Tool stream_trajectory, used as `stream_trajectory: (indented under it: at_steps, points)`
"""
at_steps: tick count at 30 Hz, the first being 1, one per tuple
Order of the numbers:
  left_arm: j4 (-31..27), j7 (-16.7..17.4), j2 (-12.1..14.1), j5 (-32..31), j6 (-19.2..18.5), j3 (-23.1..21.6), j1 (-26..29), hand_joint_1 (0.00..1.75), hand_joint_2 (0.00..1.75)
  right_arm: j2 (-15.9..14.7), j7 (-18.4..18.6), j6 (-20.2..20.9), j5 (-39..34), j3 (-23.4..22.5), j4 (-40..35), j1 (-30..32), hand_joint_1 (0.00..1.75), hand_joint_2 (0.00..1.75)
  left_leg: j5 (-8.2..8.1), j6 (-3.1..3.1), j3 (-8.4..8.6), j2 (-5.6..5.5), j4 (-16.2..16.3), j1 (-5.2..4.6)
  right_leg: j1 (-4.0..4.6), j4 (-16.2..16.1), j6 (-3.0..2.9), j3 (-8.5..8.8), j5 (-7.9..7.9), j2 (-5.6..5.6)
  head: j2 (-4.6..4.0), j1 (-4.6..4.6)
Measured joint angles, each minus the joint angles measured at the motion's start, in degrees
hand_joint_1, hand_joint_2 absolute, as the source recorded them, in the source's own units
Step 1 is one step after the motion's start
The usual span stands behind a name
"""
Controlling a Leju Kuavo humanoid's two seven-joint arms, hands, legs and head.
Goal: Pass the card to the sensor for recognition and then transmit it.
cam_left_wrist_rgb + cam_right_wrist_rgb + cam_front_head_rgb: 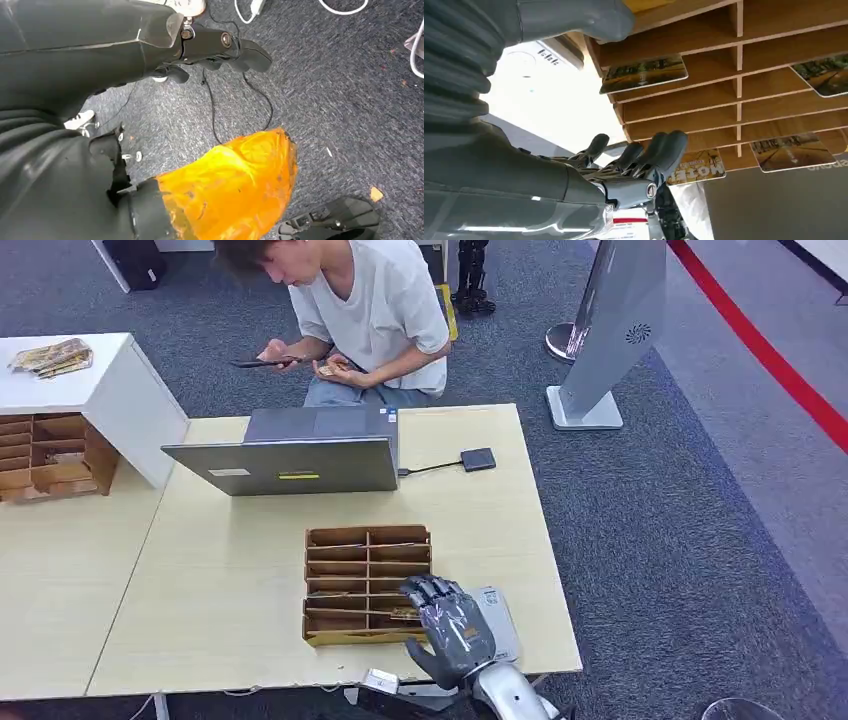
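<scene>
Nearest you in the head view is the right hand [450, 628], low at the near edge of the counter [230, 600]. It hovers over the near right corner of the wooden card rack [366, 584], fingers spread and pointing away from you toward the laptop [290, 462]. It holds nothing that you can see. The card [404, 613] it looks set for lies in the rack's near right slot, just under and ahead of the fingertips, its long side running across the rack. The small dark sensor [478, 459], wired to the laptop, sits well beyond the rack on the far right of the counter, so I judge the carry will run forward and slightly right. The right hand is plainly the nearer one. A person [360, 310] sits behind the counter.

The left wrist view looks at carpet: the left hand [220, 47] hangs down, fingers open, and they close on nothing. It is well away from the rack.

The right wrist view gives you what the head view hides: the underside of the hand [634, 160], fingers apart and empty, thumb [574, 20] raised clear on the other side. Between them lie the slots with several picture cards, one card [644, 74] close beside the thumb. You can also see that no finger touches a card yet.
</scene>
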Motion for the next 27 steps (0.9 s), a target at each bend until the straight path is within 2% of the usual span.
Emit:
stream_trajectory:
  at_steps: [27]
  points:
    - [-0.11, 0.00, -0.02, -0.33, -0.20, -0.09, -0.08, 0.00, 0.00, 0.33, -0.02, 0.59, -0.18, 0.22, 1.66, -0.64, 0.58, 1.75, 0.00, 0.00, 0.00, 0.00, 0.00, 0.00, 0.00, 0.00, 0.00, 0.00, 0.00, 0.00, 0.00, 0.00]
